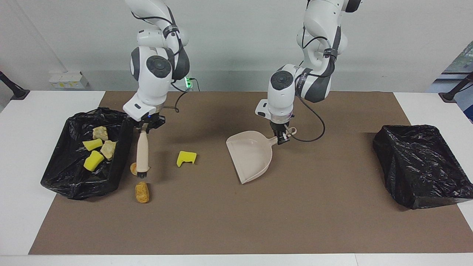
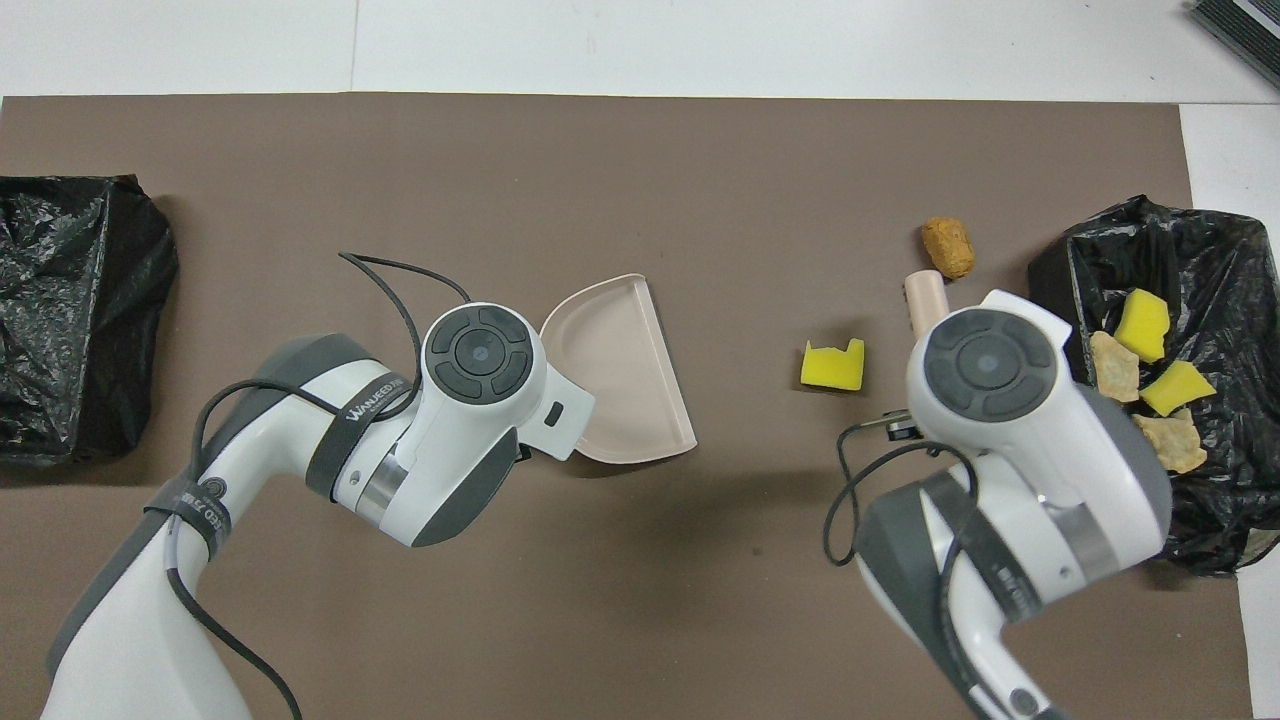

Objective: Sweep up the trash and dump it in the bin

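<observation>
While my right gripper (image 1: 145,126) clenches the brush (image 1: 142,153) upright, bristles down beside the orange lump (image 1: 142,192), my left gripper (image 1: 281,138) grasps the dustpan (image 1: 249,157) handle.

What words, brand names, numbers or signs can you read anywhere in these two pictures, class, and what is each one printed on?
"WANJEED" followed by more letters too small to read: on the black strap around the left arm, overhead view.
Strap on the same arm's lower link: white print, too blurred to read.
Strap on the right arm: white print, unreadable.
Nothing else carries readable text.
</observation>
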`<control>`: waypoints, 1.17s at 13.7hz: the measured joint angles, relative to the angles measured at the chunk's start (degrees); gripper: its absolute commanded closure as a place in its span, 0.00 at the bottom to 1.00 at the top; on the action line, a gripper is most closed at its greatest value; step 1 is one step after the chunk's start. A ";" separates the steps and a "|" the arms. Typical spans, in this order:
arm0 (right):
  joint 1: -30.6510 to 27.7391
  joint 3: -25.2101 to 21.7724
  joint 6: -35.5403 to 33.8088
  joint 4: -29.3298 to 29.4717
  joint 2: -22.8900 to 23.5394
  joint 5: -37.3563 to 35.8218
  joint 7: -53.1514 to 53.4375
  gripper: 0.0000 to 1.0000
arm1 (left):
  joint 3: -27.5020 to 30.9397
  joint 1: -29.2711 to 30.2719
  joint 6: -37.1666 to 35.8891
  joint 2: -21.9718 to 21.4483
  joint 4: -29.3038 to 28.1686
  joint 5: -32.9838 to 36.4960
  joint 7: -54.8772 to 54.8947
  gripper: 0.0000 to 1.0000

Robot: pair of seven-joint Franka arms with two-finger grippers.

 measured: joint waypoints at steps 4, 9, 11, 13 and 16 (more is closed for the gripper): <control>-2.57 0.14 4.99 -1.55 2.43 -6.76 -1.27 1.00 | 0.00 0.00 0.07 -0.01 0.00 0.00 -0.33 1.00; -3.70 0.38 9.08 -3.94 4.71 -9.73 4.21 1.00 | 0.00 0.00 0.13 -0.01 -0.02 0.00 -0.49 1.00; -2.77 0.86 10.23 -4.44 6.93 -9.95 9.46 1.00 | 0.01 0.00 0.16 -0.01 -0.03 0.00 -0.53 1.00; -0.97 0.98 10.54 -4.45 8.24 -9.95 13.02 1.00 | 0.01 0.00 0.16 -0.01 -0.04 0.00 -0.57 1.00; 4.10 1.06 10.57 -4.09 8.19 -5.54 14.53 1.00 | 0.01 0.00 0.16 -0.01 -0.06 0.00 -0.61 1.00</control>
